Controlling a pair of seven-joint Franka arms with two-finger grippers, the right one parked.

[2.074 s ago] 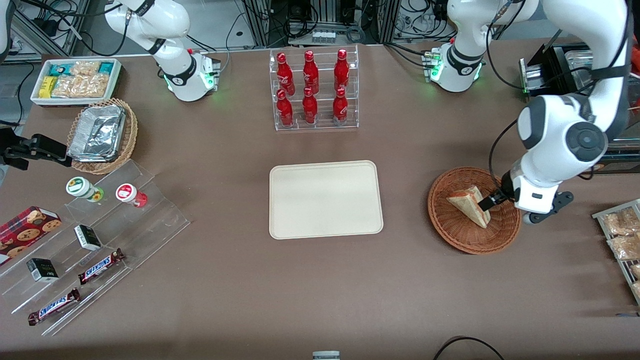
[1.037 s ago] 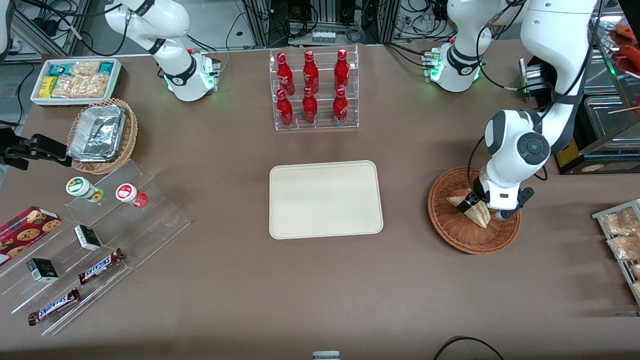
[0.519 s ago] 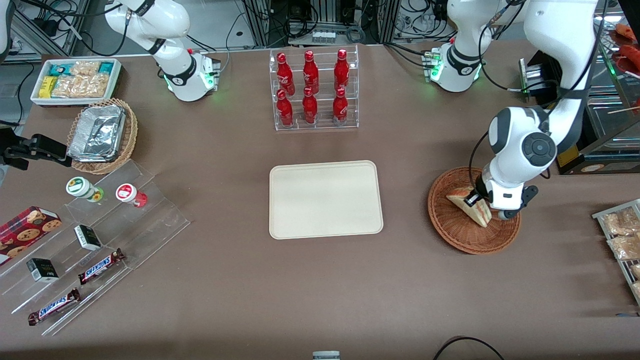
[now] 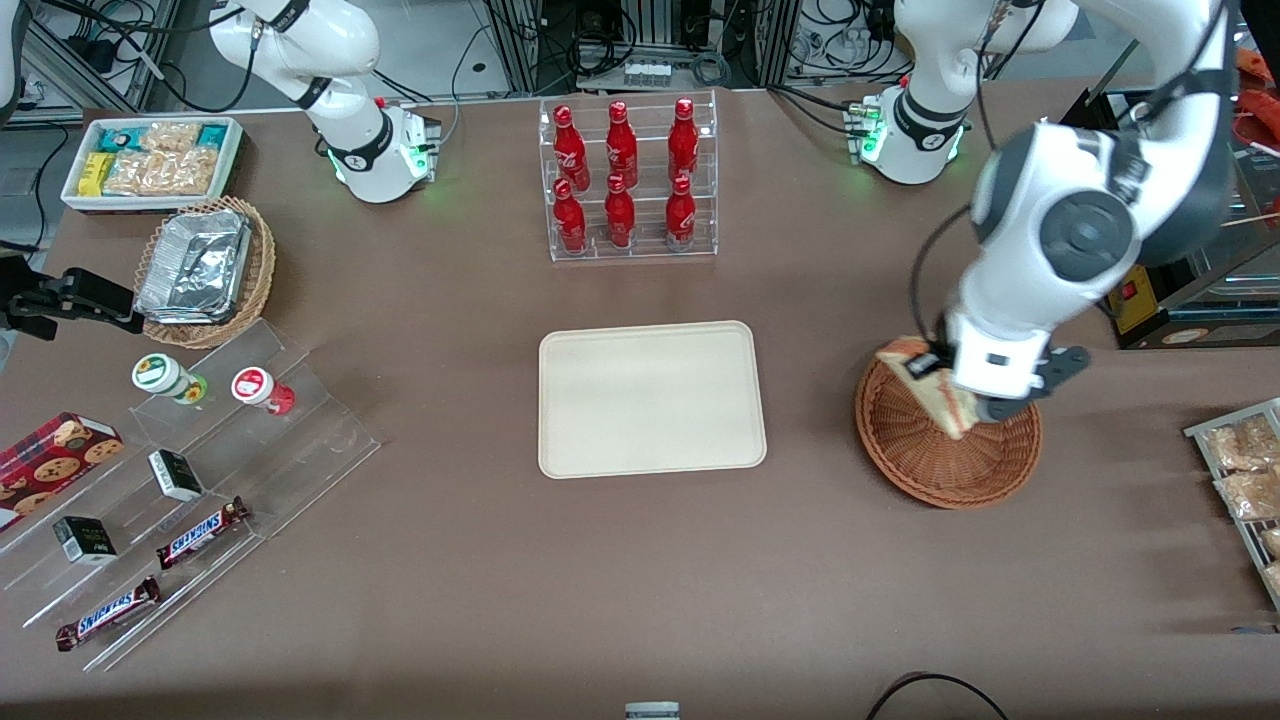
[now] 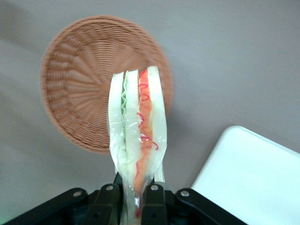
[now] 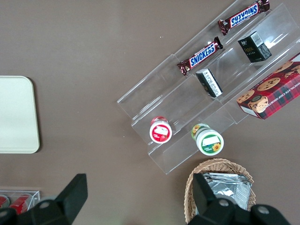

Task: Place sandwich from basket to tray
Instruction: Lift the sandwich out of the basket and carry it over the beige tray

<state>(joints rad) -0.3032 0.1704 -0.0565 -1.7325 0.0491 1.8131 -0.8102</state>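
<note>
Above the reddish-brown wicker basket, toward the working arm's end of the tabletop, the end effector pinches the plastic-wrapped sandwich by its narrow end, lifted clear of the weave. The wedge stands on edge, its green and red filling layers showing. The cream tray lies well apart, bare, with a rack of red bottles farther from the camera.

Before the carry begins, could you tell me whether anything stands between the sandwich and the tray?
Nothing visible does. The pincer, shut on the sandwich, holds it above the basket; only bare table lies between there and the tray.
</note>
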